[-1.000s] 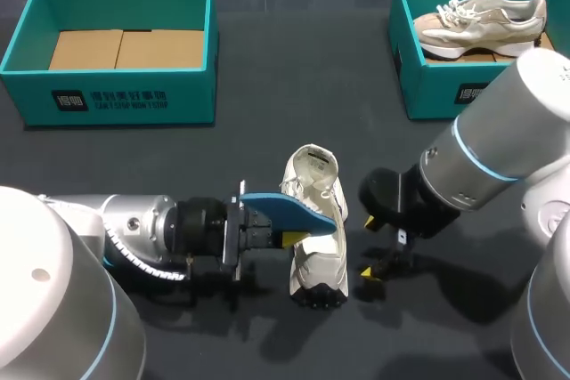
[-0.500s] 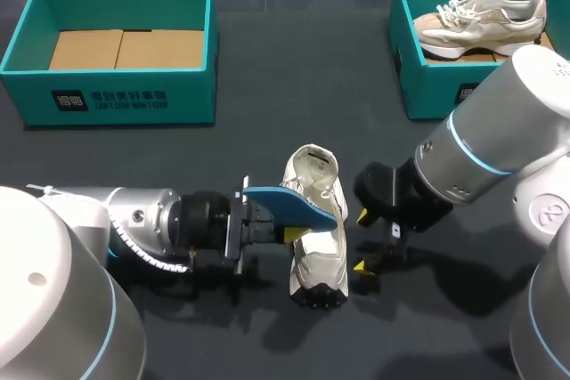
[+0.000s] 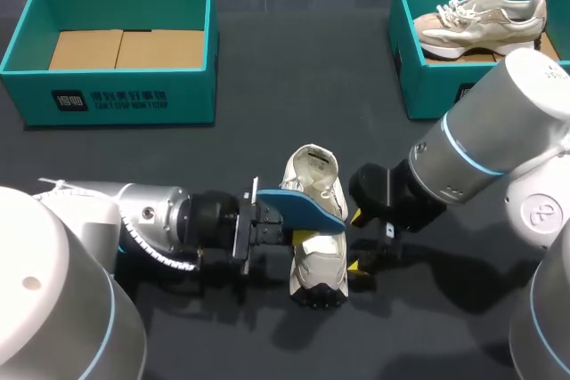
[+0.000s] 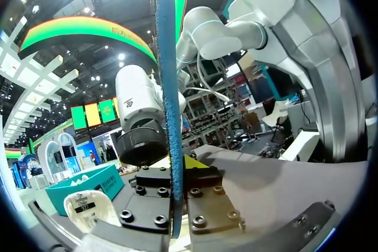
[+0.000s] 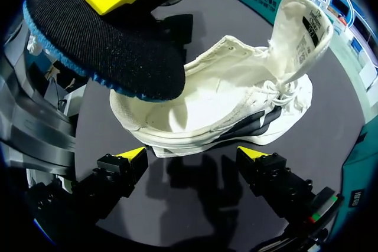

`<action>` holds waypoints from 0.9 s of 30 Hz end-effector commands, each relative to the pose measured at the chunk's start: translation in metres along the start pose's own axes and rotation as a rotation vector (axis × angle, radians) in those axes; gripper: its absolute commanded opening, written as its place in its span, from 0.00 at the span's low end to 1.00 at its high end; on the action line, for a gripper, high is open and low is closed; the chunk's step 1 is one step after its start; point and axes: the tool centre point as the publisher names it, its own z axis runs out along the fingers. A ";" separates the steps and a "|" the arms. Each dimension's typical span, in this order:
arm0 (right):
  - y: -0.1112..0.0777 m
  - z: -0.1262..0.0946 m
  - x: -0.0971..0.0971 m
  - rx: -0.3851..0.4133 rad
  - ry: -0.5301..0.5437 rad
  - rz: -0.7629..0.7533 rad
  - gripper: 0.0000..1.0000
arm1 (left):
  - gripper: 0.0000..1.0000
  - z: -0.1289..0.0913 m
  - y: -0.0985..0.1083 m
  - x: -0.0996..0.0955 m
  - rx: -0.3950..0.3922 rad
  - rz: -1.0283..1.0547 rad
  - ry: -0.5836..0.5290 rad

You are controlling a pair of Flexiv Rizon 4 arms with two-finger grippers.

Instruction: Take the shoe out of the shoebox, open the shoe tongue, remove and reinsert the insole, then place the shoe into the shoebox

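My left jaws are closed on one end of the blue insole (image 3: 303,209), and its free end hangs just over the opening of the white shoe (image 3: 319,260), which lies on the table (image 3: 267,95) between my two arms. My right jaws stand open just beside the sole of the shoe and hold nothing, so I judge that a push from the insole can slide or tip the shoe away. The soft insole may also catch on the tongue or the collar and fold instead of going in — then it would sit crooked inside.
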 end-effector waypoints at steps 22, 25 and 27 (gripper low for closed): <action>0.000 0.003 0.001 -0.002 -0.002 0.000 1.00 | 0.00 0.011 0.028 -0.002 -0.017 -0.008 -0.008; 0.000 0.003 0.001 -0.002 -0.002 0.000 1.00 | 0.00 0.012 0.030 -0.001 -0.021 -0.009 -0.008; 0.000 0.003 0.001 -0.002 -0.002 0.000 1.00 | 0.00 0.012 0.031 -0.002 -0.027 -0.005 -0.008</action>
